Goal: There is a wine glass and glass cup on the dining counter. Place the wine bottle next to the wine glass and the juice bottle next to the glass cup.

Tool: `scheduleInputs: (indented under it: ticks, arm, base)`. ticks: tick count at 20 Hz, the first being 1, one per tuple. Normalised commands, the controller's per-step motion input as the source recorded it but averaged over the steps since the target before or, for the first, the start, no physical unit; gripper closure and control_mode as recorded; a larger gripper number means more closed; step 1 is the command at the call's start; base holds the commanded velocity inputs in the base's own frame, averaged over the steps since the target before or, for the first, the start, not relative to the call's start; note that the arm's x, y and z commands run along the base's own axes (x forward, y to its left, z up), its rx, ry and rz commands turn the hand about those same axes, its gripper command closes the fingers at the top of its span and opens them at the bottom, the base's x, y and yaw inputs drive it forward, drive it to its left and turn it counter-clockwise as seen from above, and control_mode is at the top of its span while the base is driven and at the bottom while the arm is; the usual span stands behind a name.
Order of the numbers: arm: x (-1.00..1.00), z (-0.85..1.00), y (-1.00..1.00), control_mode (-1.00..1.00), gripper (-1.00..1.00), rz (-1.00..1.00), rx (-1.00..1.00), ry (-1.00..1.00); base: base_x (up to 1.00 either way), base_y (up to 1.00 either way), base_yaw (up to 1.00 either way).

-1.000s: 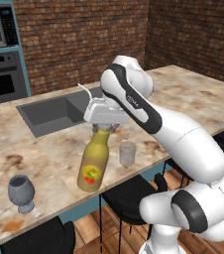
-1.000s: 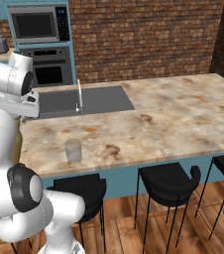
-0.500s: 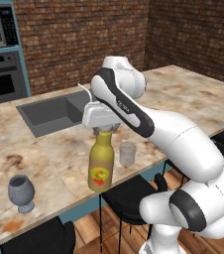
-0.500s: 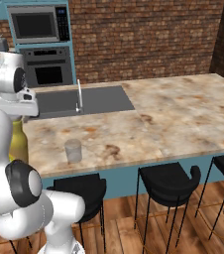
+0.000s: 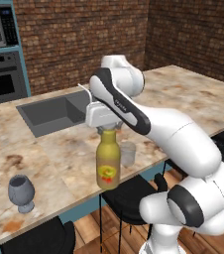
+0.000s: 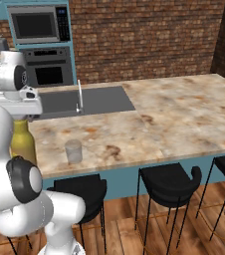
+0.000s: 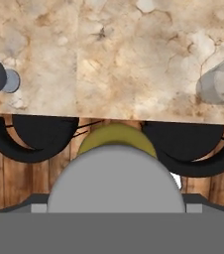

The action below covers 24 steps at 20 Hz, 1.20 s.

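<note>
One juice bottle (image 5: 108, 166) hangs upright beneath hand (image 5: 104, 130).

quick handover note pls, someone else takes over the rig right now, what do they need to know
Gripper: shut on the juice bottle at its cap, bottle upright at the near edge of the dining counter.
Glass cup: a short way to the right of the bottle, by the same edge.
Wine glass: further along the near edge, on the robot's left, with nothing beside it.
Done: juice bottle picked up.
Left: set it down on the counter beside the cup and release it, then fetch the wine bottle and put it next to the wine glass.
</note>
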Motion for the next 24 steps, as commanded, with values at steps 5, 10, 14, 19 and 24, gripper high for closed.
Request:
scheduleInputs:
  ticks: [5, 10, 14, 19, 24]
  arm:
    - [0.11, -0.02, -0.12, -1.0, 1.0, 0.0, -0.02, 0.01]
    - [0.05, -0.14, -0.01, -1.0, 1.0, 0.0, -0.13, -0.05]
    - [0.1, -0.12, -0.03, -1.0, 1.0, 0.0, -0.17, -0.1]
    - [0.16, -0.07, -0.04, -1.0, 1.0, 0.0, -0.04, -0.05]
    - [0.25, -0.09, -0.01, -1.0, 1.0, 0.0, 0.0, -0.03]
  base:
    - [0.0, 0.0, 0.0]
    - [0.0, 0.0, 0.0]
    - [0.0, 0.0, 0.0]
    - [0.0, 0.0, 0.0]
    - [0.0, 0.0, 0.0]
